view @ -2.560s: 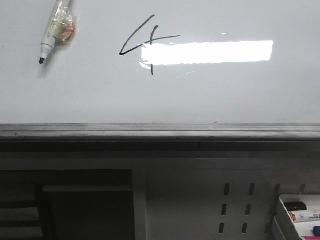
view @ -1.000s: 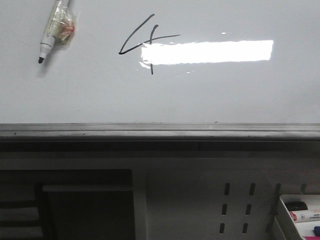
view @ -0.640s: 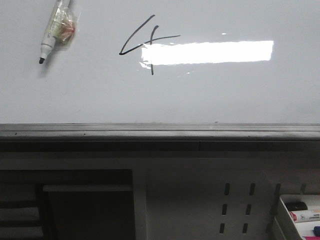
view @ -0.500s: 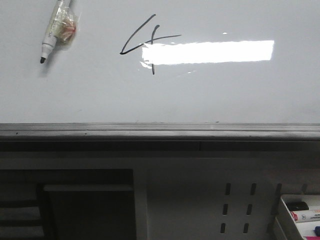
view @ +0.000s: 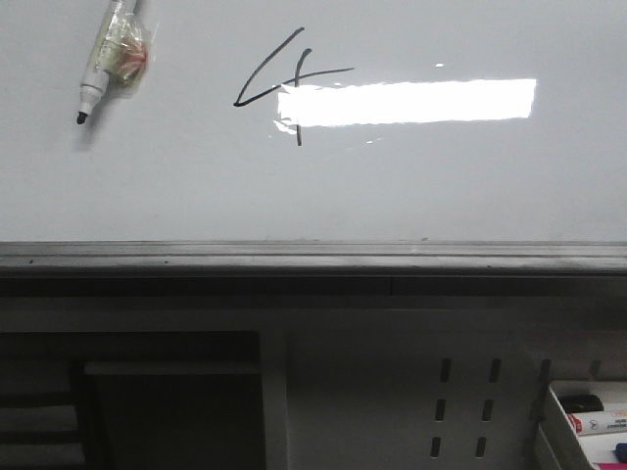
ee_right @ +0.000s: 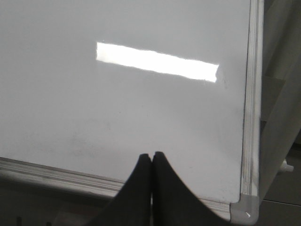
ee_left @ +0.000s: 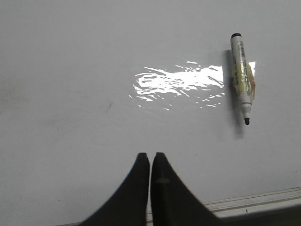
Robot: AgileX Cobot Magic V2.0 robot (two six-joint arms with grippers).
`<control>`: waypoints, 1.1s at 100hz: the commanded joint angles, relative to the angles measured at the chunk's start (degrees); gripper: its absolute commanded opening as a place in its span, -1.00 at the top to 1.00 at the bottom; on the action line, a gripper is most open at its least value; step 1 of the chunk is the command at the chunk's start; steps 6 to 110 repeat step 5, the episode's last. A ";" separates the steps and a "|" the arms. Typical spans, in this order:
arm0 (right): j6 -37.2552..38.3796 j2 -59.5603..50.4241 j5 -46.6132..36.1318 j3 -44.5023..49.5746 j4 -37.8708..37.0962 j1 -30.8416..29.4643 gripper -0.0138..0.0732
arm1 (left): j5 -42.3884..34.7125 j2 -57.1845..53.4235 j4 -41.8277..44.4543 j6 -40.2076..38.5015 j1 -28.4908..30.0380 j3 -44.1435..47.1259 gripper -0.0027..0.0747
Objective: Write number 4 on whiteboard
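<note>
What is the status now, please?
Left gripper shut, empty. Right gripper shut, empty. Number 4 drawn on whiteboard. Marker lying uncapped.

Overhead light, dim overall. Bright rectangular glare on whiteboard (view: 147, 186), washing out part of number 4 (view: 284, 83). Rippled glare in left wrist view. Soft shadow beside marker (ee_left: 242, 77). Underside dark, slightly soft focus.
</note>
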 commanded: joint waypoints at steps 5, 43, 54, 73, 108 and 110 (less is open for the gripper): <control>0.02 -1.34 -4.46 1.24 -0.59 -0.34 0.84 | -4.19 -1.50 -0.26 -0.55 -0.36 1.60 0.98; 0.02 -1.34 -4.46 1.24 -0.59 -0.34 0.84 | -4.19 -1.50 -0.26 -0.55 -0.36 1.60 0.98; 0.02 -1.34 -4.46 1.24 -0.59 -0.34 0.84 | -4.19 -1.50 -0.26 -0.55 -0.36 1.60 0.98; 0.02 -1.34 -4.46 1.24 -0.59 -0.34 0.84 | -4.19 -1.50 -0.26 -0.55 -0.36 1.60 0.98; 0.02 -1.34 -4.46 1.24 -0.59 -0.34 0.84 | -4.19 -1.50 -0.26 -0.55 -0.36 1.60 0.98; 0.02 -1.34 -4.46 1.24 -0.59 -0.34 0.84 | -4.19 -1.50 -0.26 -0.55 -0.36 1.60 0.98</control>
